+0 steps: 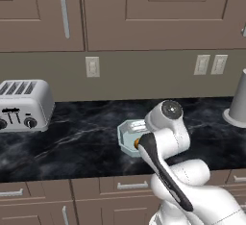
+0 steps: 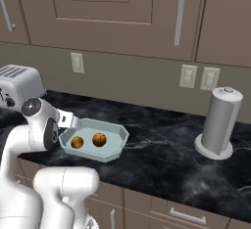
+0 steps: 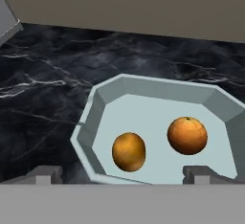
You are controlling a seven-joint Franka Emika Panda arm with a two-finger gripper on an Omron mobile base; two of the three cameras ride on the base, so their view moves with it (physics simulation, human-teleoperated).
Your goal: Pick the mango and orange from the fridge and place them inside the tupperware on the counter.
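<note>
End effector [image 3: 122, 173] tips sit nearest the hand cam, spread wide apart, empty, touching nothing, just above the tupperware [image 3: 158, 90] near rim. Inside the tub: mango [image 3: 128, 151] and orange [image 3: 187, 135], side by side, not touching. Tub rests on the bench [image 2: 162, 149]. Both fruits look delivered, task prob. done.

Toaster [image 1: 23, 105]: sitting at the left, against the wall.
Paper towel holder [image 2: 219, 123]: standing upright at the right.
Wall outlets [image 2: 198, 78]: showing as a pair above it.
Light switch [image 1: 92, 67]: hanging mid-wall.
</note>
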